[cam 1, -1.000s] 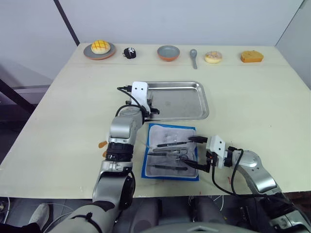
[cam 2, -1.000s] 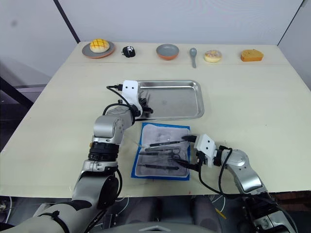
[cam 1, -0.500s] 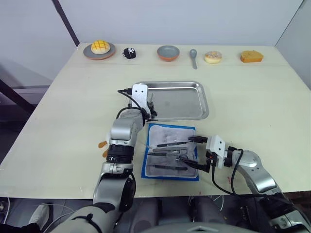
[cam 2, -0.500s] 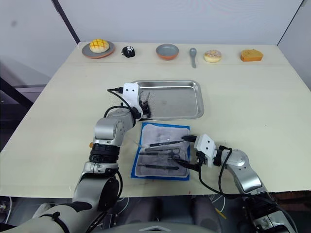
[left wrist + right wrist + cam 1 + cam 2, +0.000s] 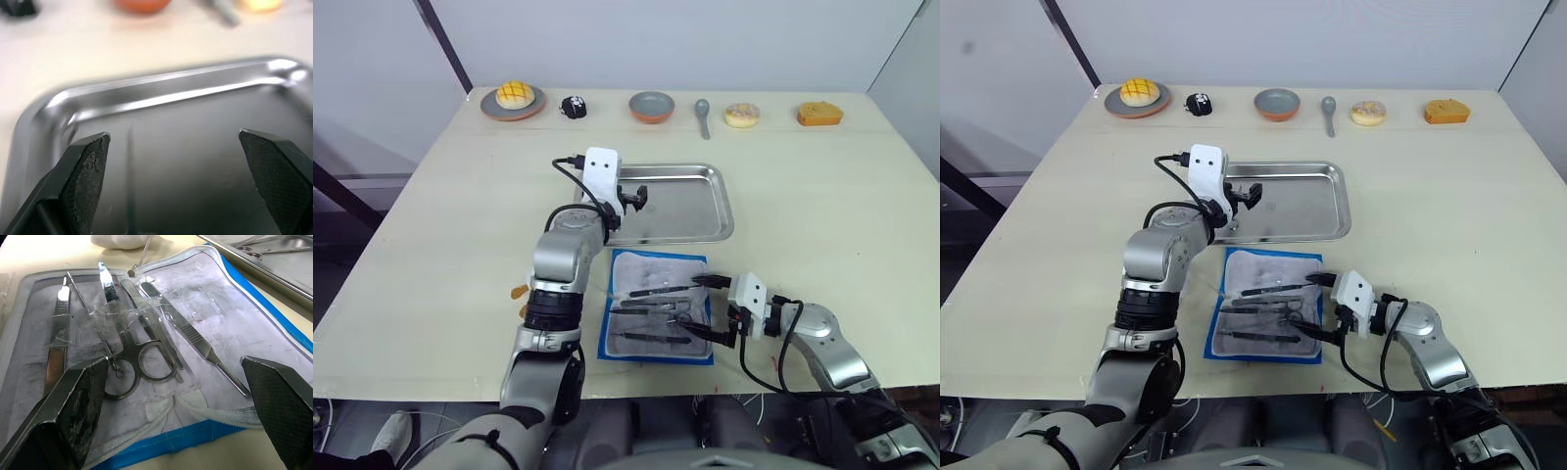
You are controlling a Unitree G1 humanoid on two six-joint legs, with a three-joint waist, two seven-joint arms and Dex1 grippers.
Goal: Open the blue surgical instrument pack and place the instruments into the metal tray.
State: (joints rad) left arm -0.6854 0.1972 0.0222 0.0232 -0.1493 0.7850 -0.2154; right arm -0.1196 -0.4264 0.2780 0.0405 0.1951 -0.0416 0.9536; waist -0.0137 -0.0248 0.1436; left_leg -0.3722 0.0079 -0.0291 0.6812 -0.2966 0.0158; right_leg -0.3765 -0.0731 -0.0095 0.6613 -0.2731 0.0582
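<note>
Hovering over the shallow stainless-steel tray with rounded corners (image 5: 700, 211), our left gripper (image 5: 633, 197) has its two black fingers spread wide and nothing between them; in its wrist view the tray's floor and far rim lie directly ahead of the pads, and a thin silvery tool (image 5: 130, 186) rests on that floor between them. Down by the table's near edge we have our right gripper (image 5: 709, 305), jaws likewise parted and empty, at the right-hand side of the flat bright-blue fabric pack (image 5: 658, 306), which lies unzipped with its pale lining up, just this side of the tray.

The thin metal instruments (image 5: 142, 345) sit straight in front of our right fingers (image 5: 80, 396): ring-handled scissors, tweezers, a scalpel-like handle, several tucked under a clear strap. Their long axes run roughly along the line of our reach, handles and rings toward us, tips pointing away. We judge the right arm clearly the nearer one for the next pick, the left being well apart over the tray. Ring handles lie just ahead between the pads, so a short advance should meet them
</note>
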